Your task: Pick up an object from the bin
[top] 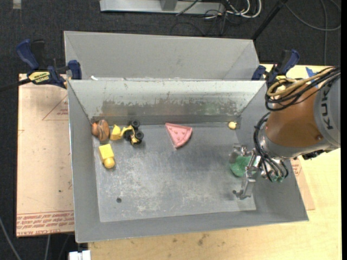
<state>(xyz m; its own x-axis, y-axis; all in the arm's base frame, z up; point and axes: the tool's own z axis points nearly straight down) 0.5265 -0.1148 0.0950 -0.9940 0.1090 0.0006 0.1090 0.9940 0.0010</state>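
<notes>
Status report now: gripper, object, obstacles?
Gripper open, low at right side of bin. Small green thing between its fingers. Pink wedge, yellow toys far off, nothing blocking.

Small green lump [237, 168] — right of bin [173, 191]

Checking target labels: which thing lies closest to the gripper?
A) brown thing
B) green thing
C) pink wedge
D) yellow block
B: the green thing sits right against the gripper, while the other things lie well off to the view's left.
</notes>
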